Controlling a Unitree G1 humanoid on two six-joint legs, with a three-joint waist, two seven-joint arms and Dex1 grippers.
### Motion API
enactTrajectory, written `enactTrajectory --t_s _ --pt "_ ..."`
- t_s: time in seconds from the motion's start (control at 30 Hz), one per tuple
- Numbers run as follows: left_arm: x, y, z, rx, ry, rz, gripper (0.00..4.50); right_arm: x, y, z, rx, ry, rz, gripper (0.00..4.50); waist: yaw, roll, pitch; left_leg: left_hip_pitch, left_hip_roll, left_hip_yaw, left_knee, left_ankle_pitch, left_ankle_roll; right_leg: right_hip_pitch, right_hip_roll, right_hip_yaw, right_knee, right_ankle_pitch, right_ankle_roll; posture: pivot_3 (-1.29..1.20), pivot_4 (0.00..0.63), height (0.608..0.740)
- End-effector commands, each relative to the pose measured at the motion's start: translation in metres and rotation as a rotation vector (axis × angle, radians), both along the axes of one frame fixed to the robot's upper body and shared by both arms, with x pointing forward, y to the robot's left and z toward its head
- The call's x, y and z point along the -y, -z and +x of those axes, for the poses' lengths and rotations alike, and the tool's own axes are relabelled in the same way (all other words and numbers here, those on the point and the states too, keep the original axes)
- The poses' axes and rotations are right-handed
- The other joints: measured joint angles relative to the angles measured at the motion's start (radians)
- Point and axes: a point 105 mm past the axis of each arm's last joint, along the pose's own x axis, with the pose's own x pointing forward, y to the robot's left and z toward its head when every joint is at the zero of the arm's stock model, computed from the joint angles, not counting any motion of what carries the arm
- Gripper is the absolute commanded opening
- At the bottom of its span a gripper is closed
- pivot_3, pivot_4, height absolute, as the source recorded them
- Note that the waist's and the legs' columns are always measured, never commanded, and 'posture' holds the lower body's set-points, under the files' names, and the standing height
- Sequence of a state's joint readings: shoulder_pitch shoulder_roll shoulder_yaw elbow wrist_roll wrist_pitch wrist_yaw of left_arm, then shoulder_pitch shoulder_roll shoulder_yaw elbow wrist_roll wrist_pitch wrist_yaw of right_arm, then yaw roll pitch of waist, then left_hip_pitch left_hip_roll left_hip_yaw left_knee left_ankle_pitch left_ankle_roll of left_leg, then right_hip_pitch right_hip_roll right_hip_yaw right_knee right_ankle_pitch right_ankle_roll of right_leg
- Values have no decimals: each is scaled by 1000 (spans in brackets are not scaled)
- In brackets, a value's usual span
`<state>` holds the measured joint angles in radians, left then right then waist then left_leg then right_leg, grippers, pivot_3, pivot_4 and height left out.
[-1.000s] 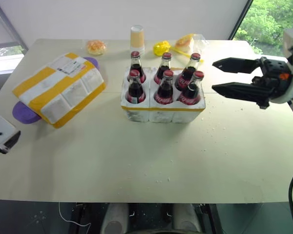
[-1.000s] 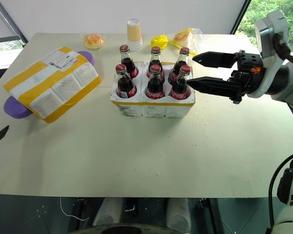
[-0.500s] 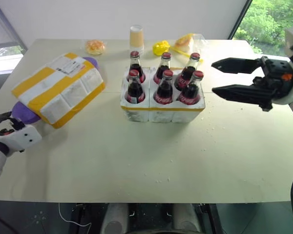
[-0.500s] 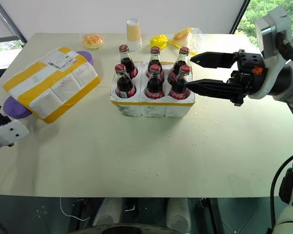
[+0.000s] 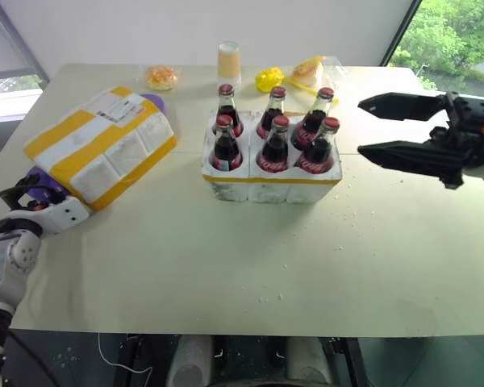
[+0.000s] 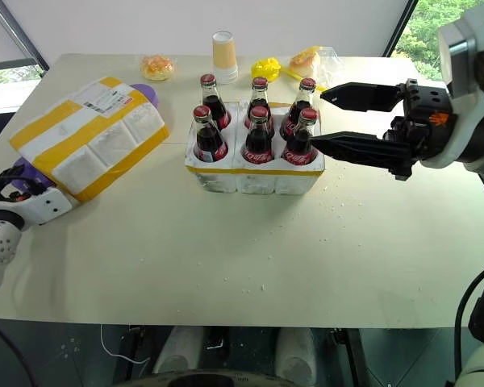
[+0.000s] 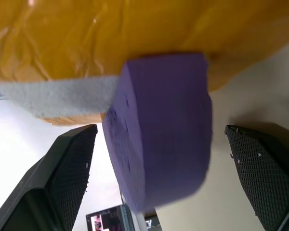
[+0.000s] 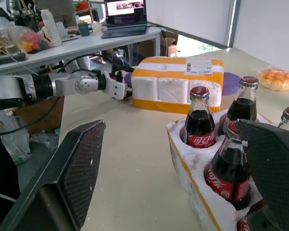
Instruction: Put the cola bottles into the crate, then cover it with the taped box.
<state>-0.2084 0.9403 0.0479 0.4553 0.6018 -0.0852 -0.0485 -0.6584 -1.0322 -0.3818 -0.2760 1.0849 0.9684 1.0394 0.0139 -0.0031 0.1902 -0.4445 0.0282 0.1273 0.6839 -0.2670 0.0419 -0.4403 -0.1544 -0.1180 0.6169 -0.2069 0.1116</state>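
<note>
Up close, the left wrist view shows the thick end of a purple foam piece [image 7: 159,130] standing between the two spread black fingers [image 7: 72,163] of the left gripper [image 5: 26,192], with the yellow-taped underside of the white styrofoam box wrapped in broad yellow tape [image 5: 101,143] right above it. The head views give the wider layout: that taped box, shipping label on top, lies tilted with purple foam sticking out at both ends at the left of the cream table [image 5: 226,266], and the left gripper sits at the foam's near end, jaws wide apart around it without closing.

At the table's middle stands the low white styrofoam crate with a yellow tape band [image 5: 270,181], and all six small glass cola bottles with red caps [image 5: 273,145] are upright in its wells, in two rows of three. The right gripper [image 5: 371,127] hangs open just to the right of the crate, level, pointing toward the bottles, holding nothing, apart from the nearest cap.

From the right wrist view, the bottles and crate are close between its own fingers, and beyond them the taped box and the left arm reaching at its end.

Behind the crate, a paper cup [image 5: 229,60], a bun [image 5: 160,77] and yellow wrapped items [image 5: 268,79] sit near the far edge.
</note>
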Motion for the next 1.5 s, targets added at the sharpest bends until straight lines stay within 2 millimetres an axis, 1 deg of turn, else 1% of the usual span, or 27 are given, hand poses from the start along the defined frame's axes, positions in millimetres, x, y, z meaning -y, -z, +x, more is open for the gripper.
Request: enactTrajectory --t_s 0.03,0.07,0.13,0.2,0.27,0.3,0.4,0.5,0.57,0.67,0.7,0.77,0.83,0.87,0.9,1.0,1.03,1.07,1.17,1.2,1.27,1.37,1.5 --pt "9 -5 9 26 41 4 3910 2 -11 -8 59 7 -3 4500 -1 0 0 0 0 0 0 0 0 0 0 0 0 0 0 0 150 740" --pt "9 -5 9 27 46 3 3606 2 -10 -8 59 10 -2 4500 -1 0 0 0 0 0 0 0 0 0 0 0 0 0 0 0 150 740" --pt "9 -7 10 27 48 0 2691 2 -10 -7 59 13 -3 4500 -1 0 0 0 0 1 0 0 0 0 0 0 0 0 0 0 150 740" --pt "7 -9 9 31 41 -4 1599 2 -8 -6 57 17 -7 4500 -1 0 -1 0 0 1 0 0 0 0 0 0 0 0 0 0 150 740" --pt "4 -13 8 42 31 -8 654 3 -7 -5 55 24 -13 4500 -1 0 -1 1 0 1 0 0 0 0 0 0 0 0 0 0 150 740" --pt "3 -14 7 48 25 -13 506 4 -6 -4 54 27 -15 4500 -2 0 -1 1 0 1 0 0 0 0 0 0 0 0 0 0 150 740" --pt "-3 -29 6 90 6 -18 503 7 -4 -1 41 42 -28 4500 -2 0 -1 1 0 1 0 0 0 0 0 1 0 0 0 0 150 740" --pt "-3 -48 8 131 16 -2 503 13 1 3 -10 57 -32 4500 -3 0 -1 1 1 2 0 0 0 0 0 1 0 0 0 0 150 740" --pt "-4 -66 11 172 21 -11 503 17 4 4 -19 68 -49 4500 -2 0 -1 1 1 2 0 0 0 0 1 1 0 0 0 0 150 740" --pt "5 -128 18 311 82 -18 503 25 10 10 -8 126 -74 4500 2 -4 0 0 1 2 0 0 0 0 1 1 0 0 0 0 150 740" --pt "8 -139 19 333 98 -17 503 26 11 11 -7 132 -77 4500 2 -5 -1 0 1 1 1 0 0 0 1 0 0 0 0 0 150 740" --pt "20 -167 24 383 152 -15 503 29 13 11 -11 145 -82 4500 1 -6 -1 -1 1 2 1 1 -1 0 1 0 0 0 0 0 150 740" --pt "38 -195 30 439 238 -40 503 33 15 11 -13 164 -87 4500 0 -6 -1 -1 1 3 1 2 -3 0 1 1 -1 1 0 0 150 740" --pt "44 -202 32 451 266 -53 503 34 16 11 -13 169 -88 4500 -1 -6 -1 0 0 4 1 2 -3 0 1 1 -1 1 0 0 150 740" --pt "56 -215 35 473 323 -70 503 35 16 11 -14 177 -88 4500 -2 -5 -1 -1 1 6 1 3 -3 1 1 0 -1 1 1 0 150 740" --pt "109 -243 41 485 558 -135 503 39 17 10 -10 201 -87 4500 1 -6 -1 0 0 8 2 3 -4 1 2 0 -1 1 1 0 150 740" --pt "125 -247 42 473 630 -162 503 40 17 9 -8 208 -84 4500 1 -6 -1 0 0 8 2 3 -4 2 2 0 -1 1 1 0 150 740" --pt "133 -249 42 464 673 -178 503 40 17 9 -7 212 -83 4500 1 -6 -1 0 0 8 2 3 -4 2 2 0 -1 1 1 0 150 740" --pt "187 -252 40 411 934 -211 503 43 19 6 -5 235 -80 4500 -2 -6 -1 0 -1 8 3 3 -3 3 3 0 -1 2 2 0 150 740" --pt "200 -252 39 393 998 -200 503 44 19 5 -5 242 -79 4500 -1 -6 -1 1 -1 8 3 3 -3 3 3 0 -1 2 2 0 150 740" --pt "209 -243 44 331 1040 -148 503 45 19 4 0 252 -77 4500 -2 -6 -1 0 -1 8 4 3 -3 3 3 0 -1 2 2 0 150 740" --pt "216 -230 52 247 1076 -92 503 46 17 1 8 263 -68 4500 -9 -6 -1 1 -1 8 4 3 -4 3 4 1 -2 2 2 0 150 740" --pt "214 -218 64 184 1056 -11 503 49 17 -2 10 286 -64 4500 -7 -6 -1 2 -1 8 3 4 -4 3 4 1 -2 2 2 0 150 740"
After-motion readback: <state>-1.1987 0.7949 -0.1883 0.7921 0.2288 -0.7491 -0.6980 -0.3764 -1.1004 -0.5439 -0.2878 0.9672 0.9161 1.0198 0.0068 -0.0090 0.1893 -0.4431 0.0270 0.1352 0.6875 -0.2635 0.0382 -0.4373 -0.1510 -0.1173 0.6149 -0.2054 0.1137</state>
